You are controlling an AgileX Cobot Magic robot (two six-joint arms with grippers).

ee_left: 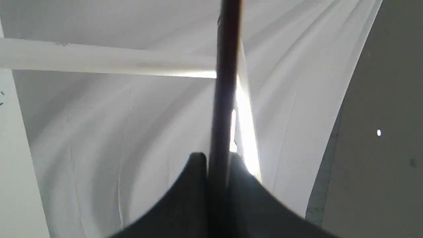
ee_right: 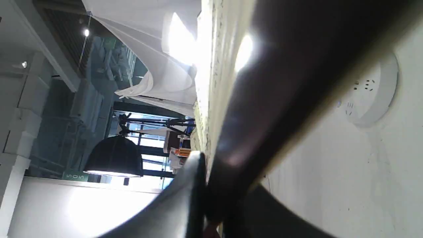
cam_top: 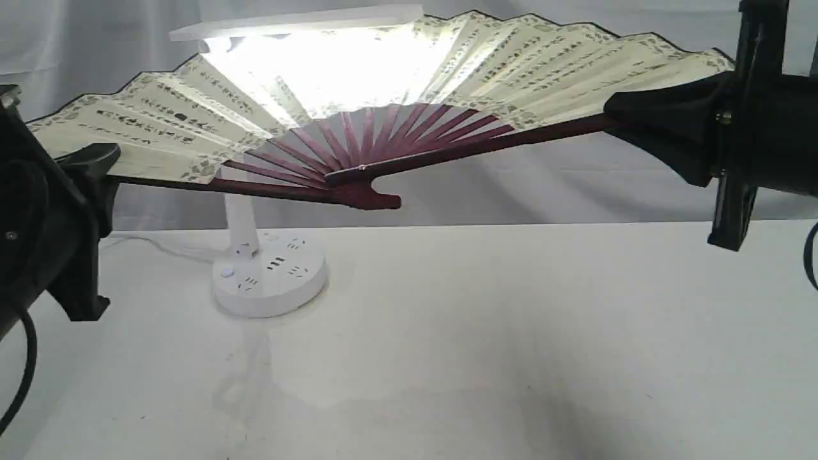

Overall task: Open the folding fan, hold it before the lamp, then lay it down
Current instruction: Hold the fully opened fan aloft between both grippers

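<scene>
While both claws clench its outer guards, the folding fan (cam_top: 530, 70) hangs fully spread in front of the lit lamp (cam_top: 268, 278), well above the desk (cam_top: 511, 332).

The left claw (cam_top: 96, 167) pinches the left guard and the right claw (cam_top: 639, 118) pinches the right one; in each wrist view a dark stick runs tight between the claw's fingers. The pivot (cam_top: 362, 169) sits lowest, above and a little right of the lamp's round base in the exterior view, and the maroon ribs (cam_top: 383, 134) radiate up from it. The light bar (cam_top: 294, 25) glows behind the middle of the cream leaf and washes out the calligraphy there. The leaf may brush the bar, but the glare hides this. A white cable (cam_top: 160, 246) trails from the base along the desk.
</scene>
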